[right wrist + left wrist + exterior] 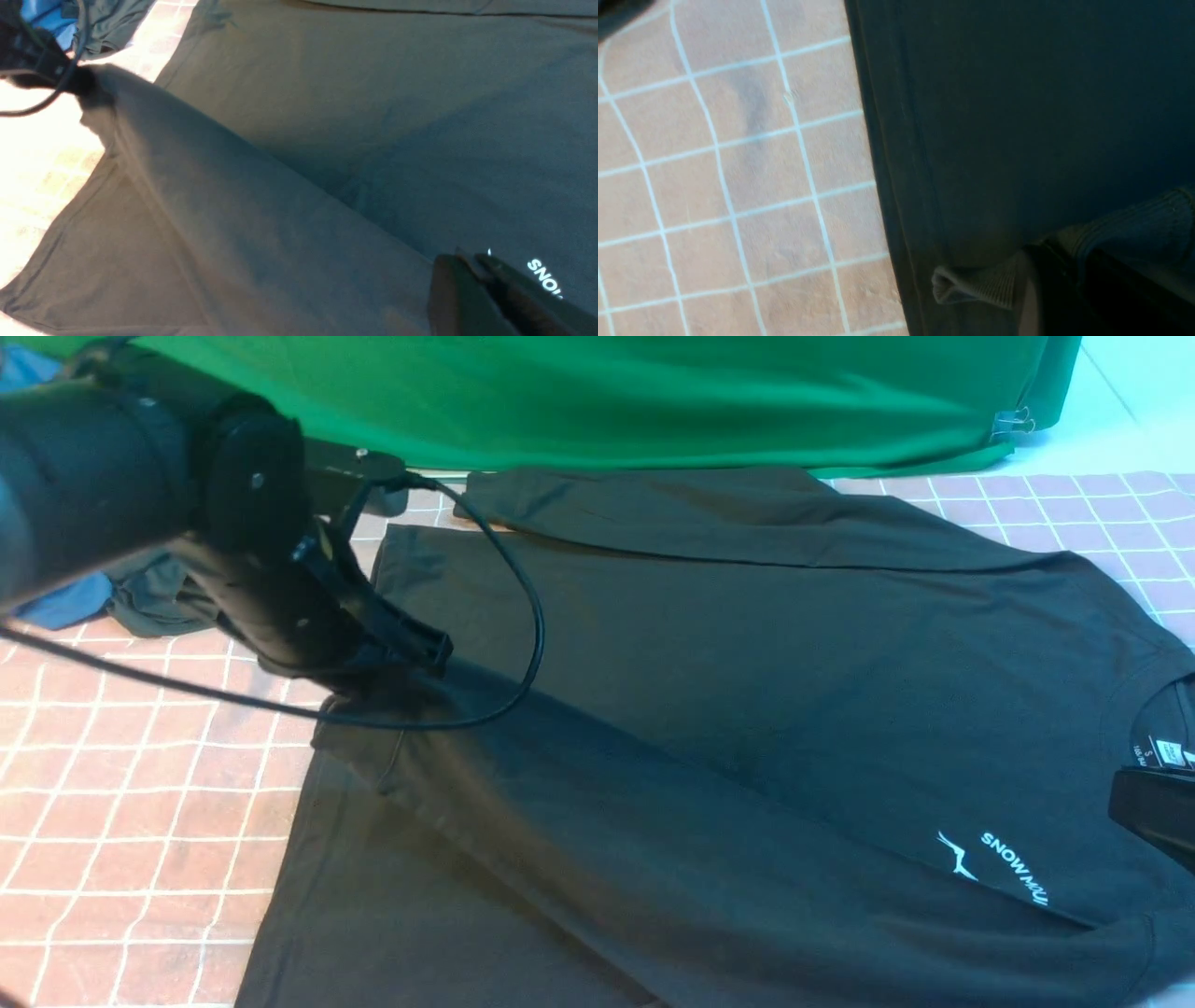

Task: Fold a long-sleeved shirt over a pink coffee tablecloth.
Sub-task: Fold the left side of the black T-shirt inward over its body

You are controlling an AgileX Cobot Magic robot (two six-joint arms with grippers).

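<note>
The big black long-sleeved shirt lies spread on the pink coffee tablecloth with white squares. One sleeve is pulled across its front, its cuff lifted. White letters mark the chest.

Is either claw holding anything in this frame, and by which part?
The left claw holds the long-sleeved shirt by a ribbed sleeve cuff. The right claw sits by the chest print; it holds nothing.
</note>
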